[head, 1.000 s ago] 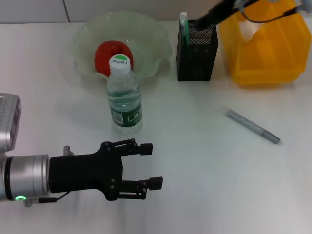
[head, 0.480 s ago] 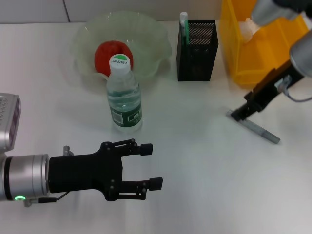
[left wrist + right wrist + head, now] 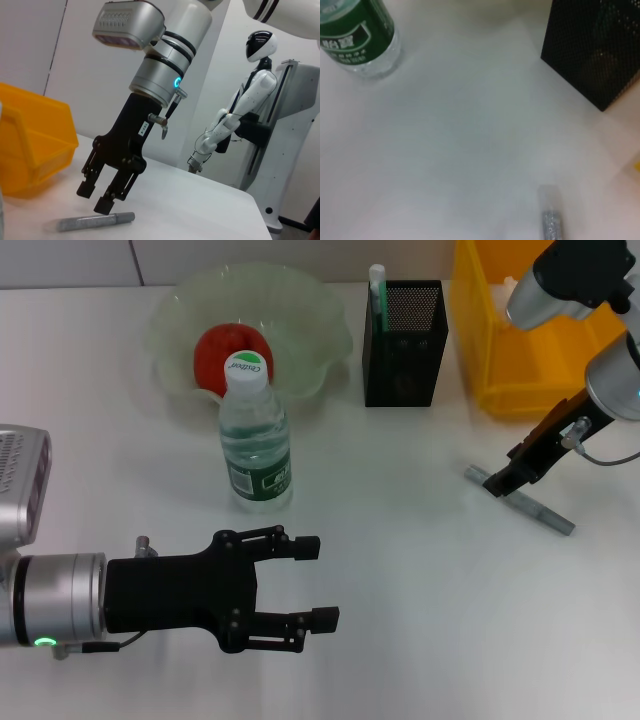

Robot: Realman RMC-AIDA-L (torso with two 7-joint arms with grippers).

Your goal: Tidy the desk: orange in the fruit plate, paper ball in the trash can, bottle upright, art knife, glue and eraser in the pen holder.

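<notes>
We saw the white tabletop [image 3: 400, 570] carrying everything, with our two arms over it. The yellow plastic trash bin [image 3: 540, 360] stood just behind our right claw [image 3: 500, 483], and whether the paper ball lay inside it we could not tell. The pale green ruffled glass fruit plate [image 3: 300, 330] sat well beyond our left claw [image 3: 315, 583] and held the round red-orange fruit [image 3: 210, 355]. In front of that plate, between it and the left claw, the clear plastic water bottle with a green label and white cap [image 3: 255, 440] stood upright; the right wrist view caught its labelled side [image 3: 355, 37] too. The black mesh square pen holder [image 3: 405, 345] stood behind and to the left of the right claw, beside the bin, with a green-and-white stick [image 3: 377, 290] upright in its left corner; what it was we could not tell.

The right claw pointed down at the far end of the slim grey art knife [image 3: 520, 500], which lay flat on the tabletop. In the left wrist view the right claw [image 3: 98, 196] had its two black fingers [image 3: 86, 188] apart, just above the knife [image 3: 95, 221] and not touching it. The left claw hung low over the near tabletop, fingers [image 3: 305, 548] spread wide and holding nothing. We saw no eraser on the tabletop.
</notes>
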